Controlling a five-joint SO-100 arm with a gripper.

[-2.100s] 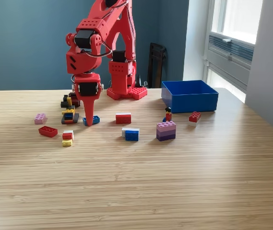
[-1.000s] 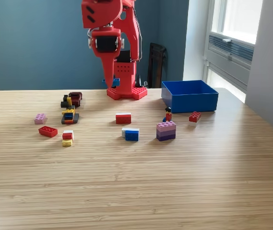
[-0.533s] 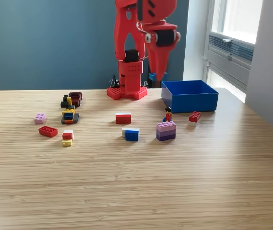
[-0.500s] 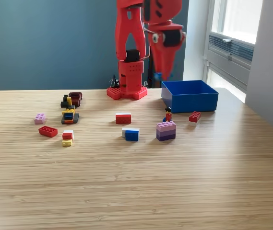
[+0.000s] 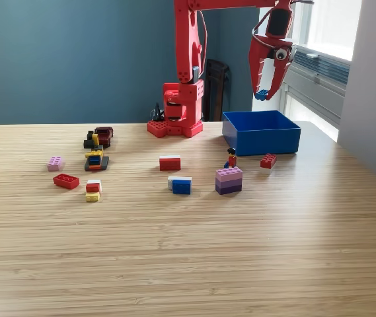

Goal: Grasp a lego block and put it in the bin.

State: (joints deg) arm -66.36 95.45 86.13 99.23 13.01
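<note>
Wood-grain table [image 5: 188, 251], teal wall behind, window at the exterior view's right. Exterior view: the red arm has swung from the block scatter at the view's left across to the right within two seconds. Its gripper [image 5: 263, 94] now hangs above the blue bin [image 5: 261, 132], fingers pinching a small blue block [image 5: 261, 95]. The block is clear of the bin, not yet inside. Judgement: carry is about done; release comes next. Other blocks, including a purple stack [image 5: 228, 179], lie untouched.

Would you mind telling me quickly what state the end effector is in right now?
End effector: closed on a small blue lego block, held in the air above the bin.
</note>
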